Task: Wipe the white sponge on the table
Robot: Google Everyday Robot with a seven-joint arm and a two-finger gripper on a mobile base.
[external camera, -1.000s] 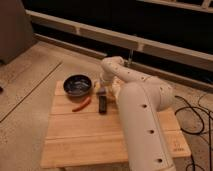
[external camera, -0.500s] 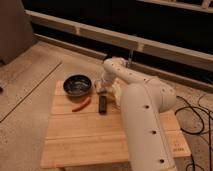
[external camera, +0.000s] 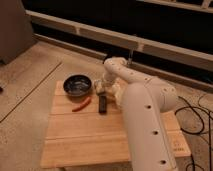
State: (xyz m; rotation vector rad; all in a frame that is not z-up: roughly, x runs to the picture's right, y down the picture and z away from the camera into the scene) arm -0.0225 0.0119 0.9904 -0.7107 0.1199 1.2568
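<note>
The table (external camera: 90,135) is a square top of light wooden planks. My gripper (external camera: 101,90) is lowered to the table's far edge, just right of the bowl and just behind the black bar (external camera: 102,104). A small pale block, the white sponge (external camera: 98,91), shows at the gripper's tip on the table surface. The gripper covers most of it. My white arm (external camera: 145,110) reaches over the right half of the table and hides that part of it.
A dark bowl (external camera: 77,85) stands at the table's far left. A thin red-orange object (external camera: 81,105) lies in front of the bowl. Black cables (external camera: 197,120) lie on the floor to the right. A railing (external camera: 125,40) runs behind the table.
The gripper stays low at the table's far edge beside the bowl. The arm's upper bend has shifted slightly. The bowl, the red object and the black bar have not moved.
</note>
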